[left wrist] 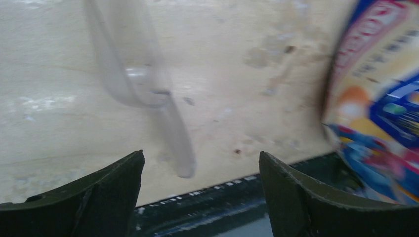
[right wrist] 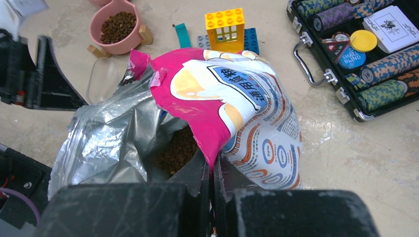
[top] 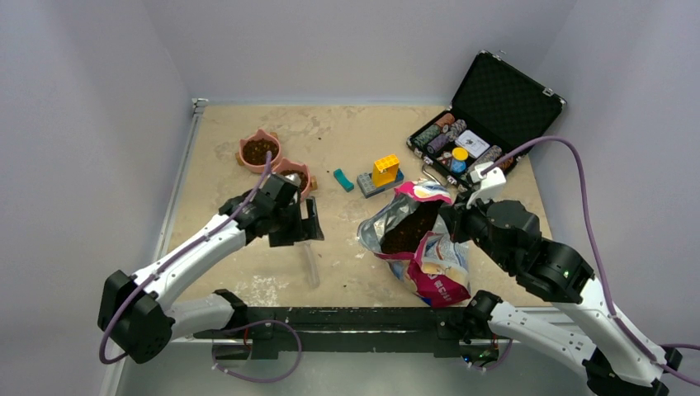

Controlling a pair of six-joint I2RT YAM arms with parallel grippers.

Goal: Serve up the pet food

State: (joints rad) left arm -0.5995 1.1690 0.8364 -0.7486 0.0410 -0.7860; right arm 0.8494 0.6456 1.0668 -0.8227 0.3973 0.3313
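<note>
The pink-and-blue pet food bag [top: 425,247] stands open on the table, with dark brown kibble [top: 410,231] showing inside. My right gripper [right wrist: 213,165] is shut on the bag's pink top edge [right wrist: 197,98] and holds the mouth open; kibble [right wrist: 177,150] shows just left of the jaws. Two pink bowls [top: 260,151] [top: 295,176] hold kibble. My left gripper [top: 308,223] is open and empty above a clear plastic scoop [top: 310,266] lying on the table. In the left wrist view the scoop [left wrist: 143,84] lies ahead of the spread gripper [left wrist: 201,163], not touching it.
An open black case of poker chips [top: 483,124] stands at the back right. A yellow block on blue and grey bricks [top: 382,173] and a teal piece [top: 342,179] lie behind the bag. The black front rail [top: 347,318] runs along the near edge.
</note>
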